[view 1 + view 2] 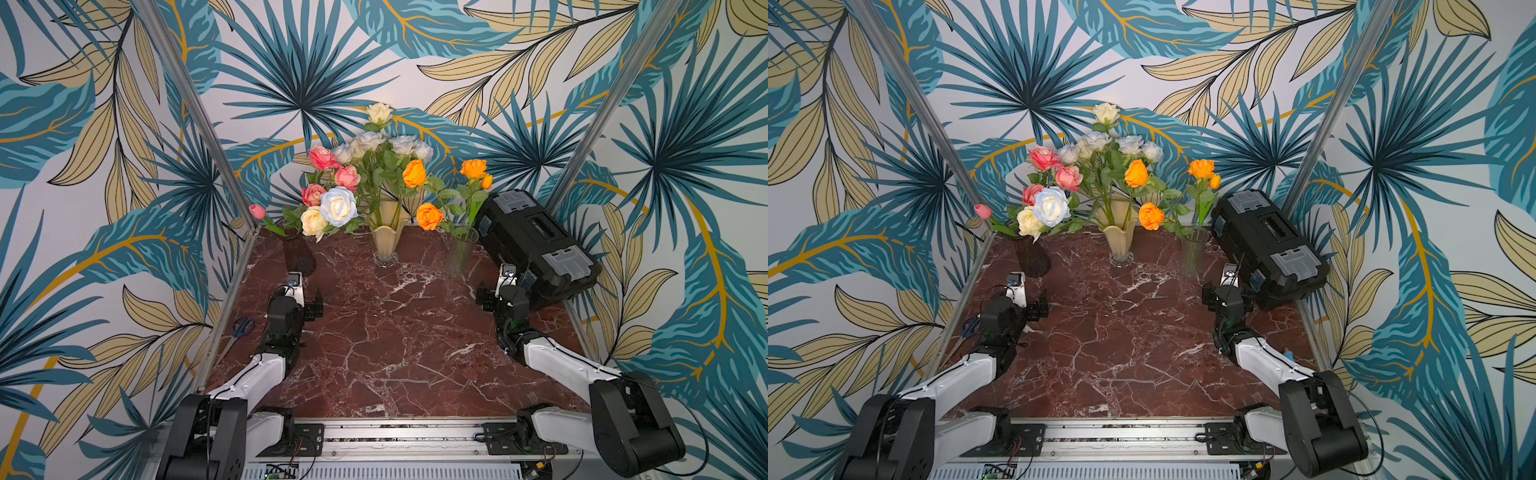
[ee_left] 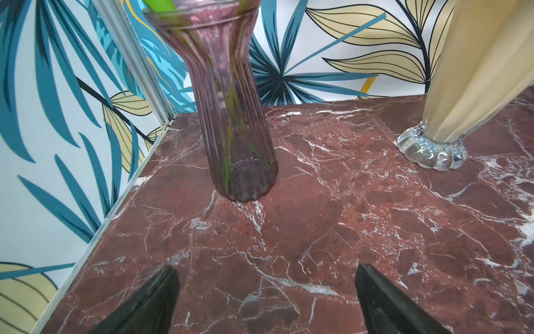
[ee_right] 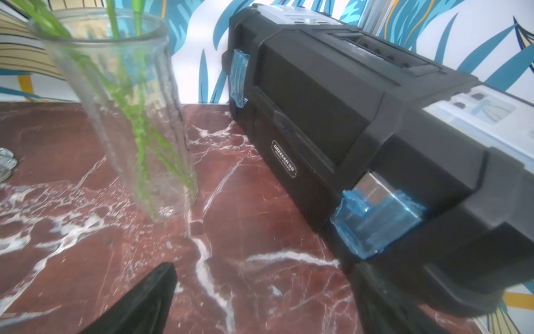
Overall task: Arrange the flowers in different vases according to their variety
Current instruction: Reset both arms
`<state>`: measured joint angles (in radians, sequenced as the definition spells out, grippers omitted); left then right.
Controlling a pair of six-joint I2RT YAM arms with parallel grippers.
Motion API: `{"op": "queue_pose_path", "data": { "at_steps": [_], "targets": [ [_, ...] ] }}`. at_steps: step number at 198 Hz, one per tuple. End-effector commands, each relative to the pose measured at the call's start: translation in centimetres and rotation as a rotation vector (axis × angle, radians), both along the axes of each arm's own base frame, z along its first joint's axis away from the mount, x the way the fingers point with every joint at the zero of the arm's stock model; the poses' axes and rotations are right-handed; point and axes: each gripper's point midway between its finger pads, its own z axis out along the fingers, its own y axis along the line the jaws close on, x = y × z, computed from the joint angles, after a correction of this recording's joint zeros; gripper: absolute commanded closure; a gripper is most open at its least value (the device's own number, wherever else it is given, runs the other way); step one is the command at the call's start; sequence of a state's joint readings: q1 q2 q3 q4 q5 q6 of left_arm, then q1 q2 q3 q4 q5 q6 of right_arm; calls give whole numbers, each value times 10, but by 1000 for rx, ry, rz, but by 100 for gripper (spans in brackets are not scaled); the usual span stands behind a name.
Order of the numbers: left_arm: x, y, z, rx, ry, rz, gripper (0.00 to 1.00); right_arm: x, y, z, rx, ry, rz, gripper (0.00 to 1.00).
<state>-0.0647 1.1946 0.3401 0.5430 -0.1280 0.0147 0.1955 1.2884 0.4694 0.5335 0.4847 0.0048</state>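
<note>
Sorting judged nearly done | pink roses (image 1: pixel 322 158) stood in purple vase (image 1: pixel 298 255), white roses (image 1: pixel 370 141) in cream vase (image 1: pixel 386 241), orange roses (image 1: pixel 473 168) in clear vase (image 1: pixel 459 253), at table (image 1: pixel 395 332) rear | pale blooms (image 1: pixel 338 205) beside pink: vase unclear | left fingers (image 2: pixel 150 303) and right fingers (image 3: pixel 144 306) were wide, empty.

Right wrist view: one marking with readable text. A small label (image 3: pixel 284 159) with a rounded outline and pale letters on black sits on the front wall of the black toolbox (image 3: pixel 332 95), between its two translucent blue latches (image 3: pixel 375 219). The upper line reads roughly "GREENER", followed by characters too blurred to make out. The smaller lower line is unreadable. In both top views no lettering resolves.
</note>
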Motion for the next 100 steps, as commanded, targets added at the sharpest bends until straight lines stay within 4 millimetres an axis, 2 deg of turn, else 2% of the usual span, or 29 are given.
{"op": "queue_pose_path", "data": {
  "at_steps": [1,21,52,68,100],
  "targets": [
    [11,0,5,-23,-67,-35,0,9,-8,-2,4,-62,-8,1],
    [24,-1,4,-27,-71,-54,0,13,-13,-17,27,-55,-16,1],
    [33,3,-14,-38,-56,-43,0,9,-19,-34,80,-91,-6,0],
    [37,3,-21,-40,-43,-44,0,15,-12,-36,68,-76,50,0],
    [38,0,-23,-37,-41,-67,0,14,-14,-36,79,-64,36,0]
  ]
}}
